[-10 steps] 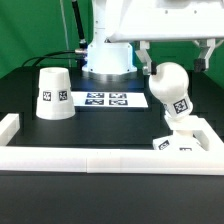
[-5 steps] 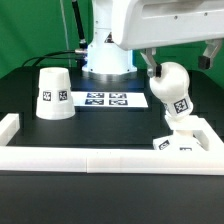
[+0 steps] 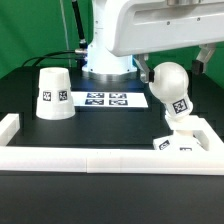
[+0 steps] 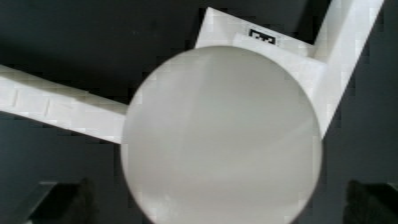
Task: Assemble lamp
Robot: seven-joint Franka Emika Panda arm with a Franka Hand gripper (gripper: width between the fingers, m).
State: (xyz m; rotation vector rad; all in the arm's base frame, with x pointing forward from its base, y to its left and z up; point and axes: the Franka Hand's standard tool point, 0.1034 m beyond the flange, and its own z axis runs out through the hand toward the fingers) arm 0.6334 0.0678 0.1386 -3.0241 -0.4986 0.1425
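The gripper point(image 3: 175, 66) hangs wide open over the bulb point(image 3: 171, 87), one finger at 9 o'clock of the ball and the other at 3 o'clock in the exterior view. It holds nothing. In the wrist view the two dark fingers point(image 4: 61, 200) sit out at the corners with dark table showing between each and the ball, so neither pad touches it. There is one bulb, and it stands tilted with its ball at 11 o'clock and its neck slanting down at 5 o'clock onto the base point(image 3: 176, 143). There is one base, a small flat square that lies tucked into the corner of the border rail point(image 3: 90, 160), at about 4 o'clock of the marker board point(image 3: 108, 99). There is one shade point(image 3: 52, 92), standing mouth down with its narrow end up, well apart from the bulb, at 9 o'clock of the marker board. There is one marker board, flat on the black table point(image 3: 110, 128) between shade and bulb, and it carries several tags. The rail shows as three stretches: one long run along the 6 o'clock side of the table, and a short return at each end. Tags show on the shade, the bulb and the base edge.
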